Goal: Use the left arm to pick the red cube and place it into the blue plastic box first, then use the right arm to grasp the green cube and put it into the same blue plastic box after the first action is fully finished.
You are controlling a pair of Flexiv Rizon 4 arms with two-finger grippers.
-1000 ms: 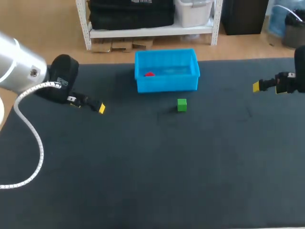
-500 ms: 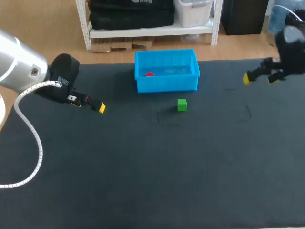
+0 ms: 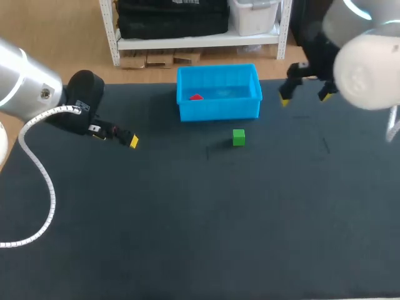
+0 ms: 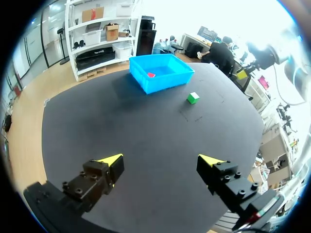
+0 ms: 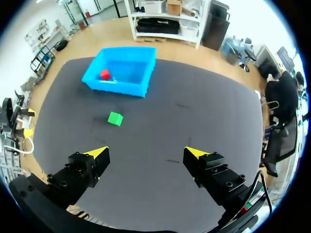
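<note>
Where your left arm (image 3: 28, 87) comes in over the desk (image 3: 187, 225), the left jaws stand wide apart and hold nothing. They are over the desk's left part, well apart from both cubes. Moving right, you find the blue plastic box (image 3: 219, 111) at the desk's far edge, with the red cube (image 3: 196, 97) lying inside it toward its left end. Just in front of the box sits the green cube (image 3: 238, 137), alone on the desk with nothing touching it. Farther right, your right arm (image 3: 369, 69) holds the right jaws near the box's right end, spread open and empty. The green cube lies to their left, toward the desk's near side, apart from them. From the right wrist, that cube sits ahead of the jaws, with the box beyond it.
</note>
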